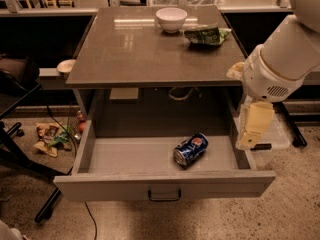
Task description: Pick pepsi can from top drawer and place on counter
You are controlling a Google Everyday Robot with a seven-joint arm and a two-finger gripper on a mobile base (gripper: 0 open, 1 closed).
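The pepsi can (191,149) lies on its side in the open top drawer (165,186), right of the middle. The drawer is pulled out towards me under the counter (140,49). My gripper (254,126) hangs from the white arm at the right. It is just outside the drawer's right wall, to the right of the can and above its level, and it holds nothing that I can see.
A white bowl (171,19) and a green snack bag (207,35) sit at the back of the counter. A clear plastic bin (272,140) stands on the floor behind my gripper. A dark chair (20,149) and floor litter (52,136) are at the left.
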